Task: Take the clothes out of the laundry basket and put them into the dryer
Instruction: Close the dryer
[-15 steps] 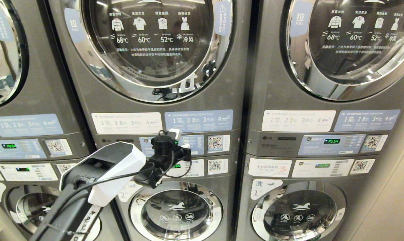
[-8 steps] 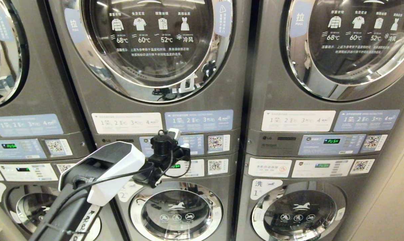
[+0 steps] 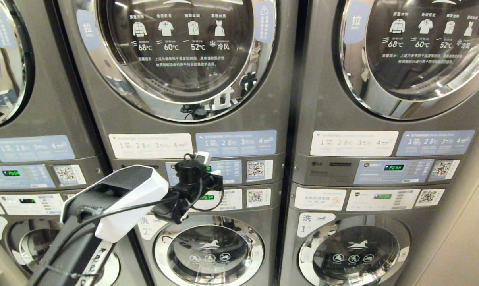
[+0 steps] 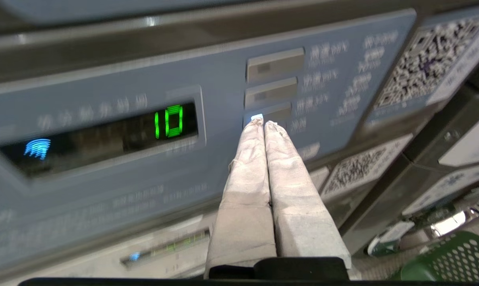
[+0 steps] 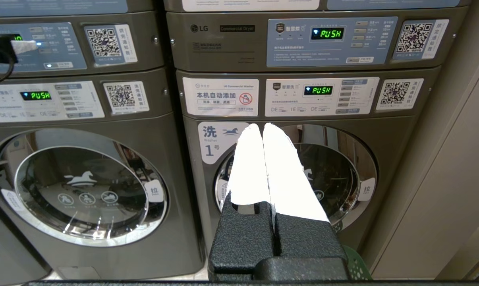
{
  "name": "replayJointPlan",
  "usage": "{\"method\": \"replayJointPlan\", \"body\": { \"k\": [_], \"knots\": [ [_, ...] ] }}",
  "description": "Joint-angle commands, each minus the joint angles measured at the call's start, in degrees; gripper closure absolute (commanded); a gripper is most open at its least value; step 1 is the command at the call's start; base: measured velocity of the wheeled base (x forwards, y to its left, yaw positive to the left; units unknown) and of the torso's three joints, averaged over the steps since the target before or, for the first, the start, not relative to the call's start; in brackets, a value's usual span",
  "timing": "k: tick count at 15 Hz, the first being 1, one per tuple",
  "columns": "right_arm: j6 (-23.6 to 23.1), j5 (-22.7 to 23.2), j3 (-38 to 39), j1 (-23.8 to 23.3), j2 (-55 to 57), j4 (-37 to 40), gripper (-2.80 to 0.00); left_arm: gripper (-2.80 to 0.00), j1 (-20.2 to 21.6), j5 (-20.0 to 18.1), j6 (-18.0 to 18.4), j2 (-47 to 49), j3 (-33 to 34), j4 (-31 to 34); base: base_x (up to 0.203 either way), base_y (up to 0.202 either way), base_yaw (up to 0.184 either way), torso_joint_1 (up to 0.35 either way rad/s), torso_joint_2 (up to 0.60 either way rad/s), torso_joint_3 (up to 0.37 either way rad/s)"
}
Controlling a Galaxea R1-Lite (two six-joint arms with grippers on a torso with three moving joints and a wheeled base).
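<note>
Left wrist view: dryer's blue-grey control panel fills the frame, and the left gripper has its two cloth-wrapped fingers pressed together, nothing between them, tips touching the third grey rectangular button down the column. A small light glows right at the fingertips. Two more buttons of the same kind sit above the tips; the green digital readout showing "10" is off to one side of the fingers, a blue wifi icon further out that way. On the opposite side — a white QR-code sticker, with a second one below it.

Green perforated plastic laundry basket shows only as a corner, low and behind the fingers, well apart from the panel. No clothes can be made out in it from here.

Head view: left arm reaches forward from lower left to the panel strip of the middle grey stacked dryer, whose round chrome-ringed door is closed, above the gripper. Another such stack stands just beside it on the right.

Right wrist view: right gripper hangs in front of the right-hand stack's lower washer door — white fingers closed on each other, empty, touching nothing. Green "PUSH" display is lit above it.
</note>
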Motion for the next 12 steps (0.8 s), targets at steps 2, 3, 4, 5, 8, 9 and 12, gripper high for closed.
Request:
{"method": "replayJointPlan", "body": {
  "k": [2,3,4,5,8,9,12],
  "knots": [
    [0.0,0.0,0.0,0.0,0.0,0.0,0.00,0.00,-0.4,-0.3,0.0,-4.7,9.2,-4.7,0.000,0.000,0.000,0.000,0.00,0.000],
    [0.0,0.0,0.0,0.0,0.0,0.0,0.00,0.00,-0.5,-0.3,0.0,-5.2,11.7,-6.9,0.000,0.000,0.000,0.000,0.00,0.000],
    [0.0,0.0,0.0,0.0,0.0,0.0,0.00,0.00,-0.6,-0.4,0.0,-5.2,13.2,-9.0,0.000,0.000,0.000,0.000,0.00,0.000],
    [0.0,0.0,0.0,0.0,0.0,0.0,0.00,0.00,-0.9,-0.4,0.0,-4.6,12.8,-9.4,0.000,0.000,0.000,0.000,0.00,0.000],
    [0.0,0.0,0.0,0.0,0.0,0.0,0.00,0.00,-1.0,-0.5,-0.2,-1.9,11.1,-9.3,0.000,0.000,0.000,0.000,0.00,0.000],
    [0.0,0.0,0.0,0.0,0.0,0.0,0.00,0.00,-1.0,-0.5,-0.3,-0.9,9.8,-9.1,0.000,0.000,0.000,0.000,0.00,0.000],
    [0.0,0.0,0.0,0.0,0.0,0.0,0.00,0.00,-1.0,-0.6,-0.3,1.3,5.2,-7.3,0.000,0.000,0.000,0.000,0.00,0.000]
  ]
}}
